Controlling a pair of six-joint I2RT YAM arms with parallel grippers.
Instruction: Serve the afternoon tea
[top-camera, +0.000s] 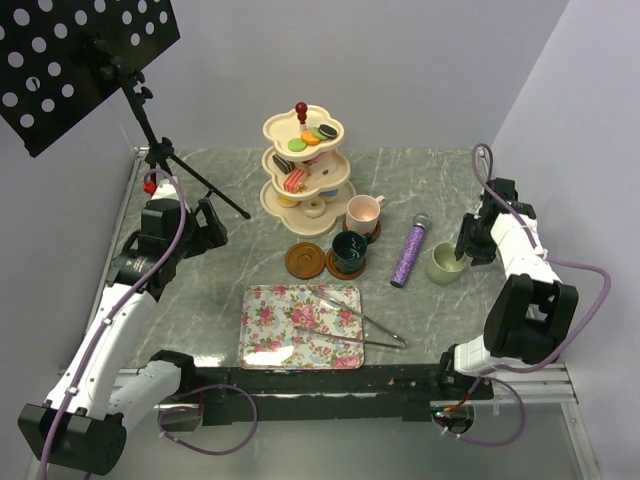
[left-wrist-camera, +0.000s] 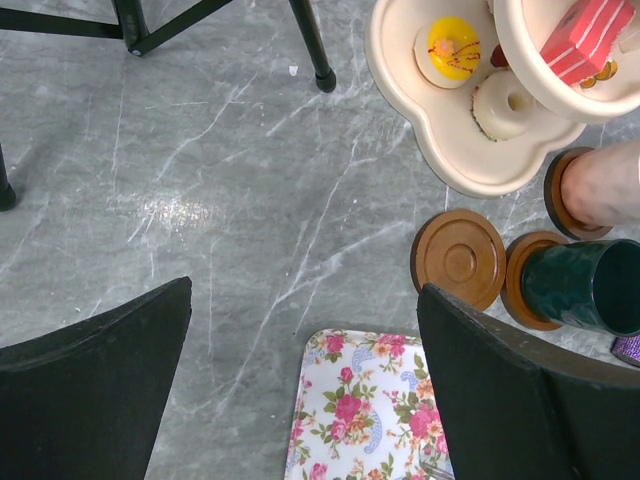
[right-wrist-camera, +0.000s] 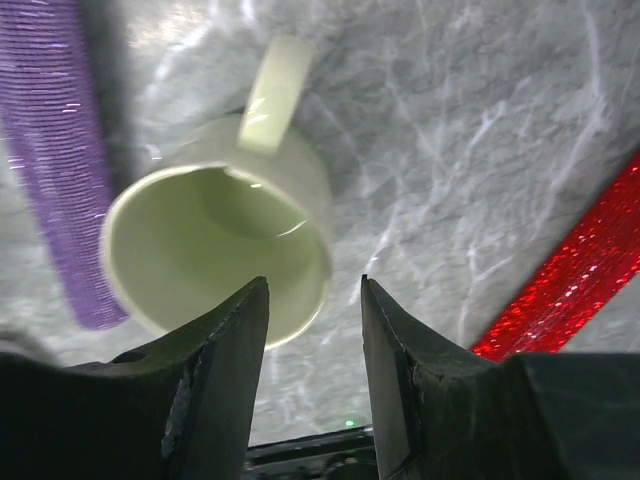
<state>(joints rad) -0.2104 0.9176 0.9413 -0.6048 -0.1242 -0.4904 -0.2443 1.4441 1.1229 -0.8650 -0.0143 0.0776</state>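
Note:
The cream three-tier stand (top-camera: 303, 165) at the table's back holds macarons, a cake slice (left-wrist-camera: 585, 35) and doughnuts (left-wrist-camera: 448, 47). In front of it a pink mug (top-camera: 363, 212) and a dark teal mug (top-camera: 350, 250) each sit on a brown saucer. An empty saucer (top-camera: 304, 260) lies to their left. My left gripper (left-wrist-camera: 305, 300) hangs open over the table near the tray's far left corner. To the right stands the pale green mug (right-wrist-camera: 220, 240). My right gripper (right-wrist-camera: 315, 285) is open, its jaws straddling the mug's near rim, one finger over the opening.
A floral tray (top-camera: 301, 326) with metal tongs (top-camera: 360, 325) lies at the front. A purple glittery microphone (top-camera: 411, 251) lies just left of the green mug. Something red and glittery (right-wrist-camera: 570, 270) lies to its right. A black music stand (top-camera: 80, 50) rises at the back left.

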